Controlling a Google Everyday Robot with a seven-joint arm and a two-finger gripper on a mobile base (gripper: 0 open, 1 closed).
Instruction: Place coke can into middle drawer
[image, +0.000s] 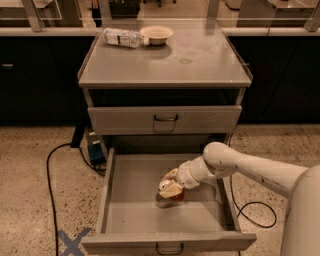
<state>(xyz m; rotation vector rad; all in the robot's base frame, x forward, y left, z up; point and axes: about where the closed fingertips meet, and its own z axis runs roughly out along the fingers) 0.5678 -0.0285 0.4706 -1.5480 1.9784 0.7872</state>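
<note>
Camera view: the white arm reaches down into the pulled-out wide grey metal middle drawer (132, 216). The claw (170, 188) is clamped around the small red-orange coke can (176, 195), low over the drawer floor near its centre. Up on the grey counter (200, 60) sit a pale round bowl (156, 34) and a clear plastic bottle (122, 37) on its side.

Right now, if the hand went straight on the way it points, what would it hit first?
Probably the floor of the open drawer: the hand, gripping the can, points down at a slant, seemingly just above it.
</note>
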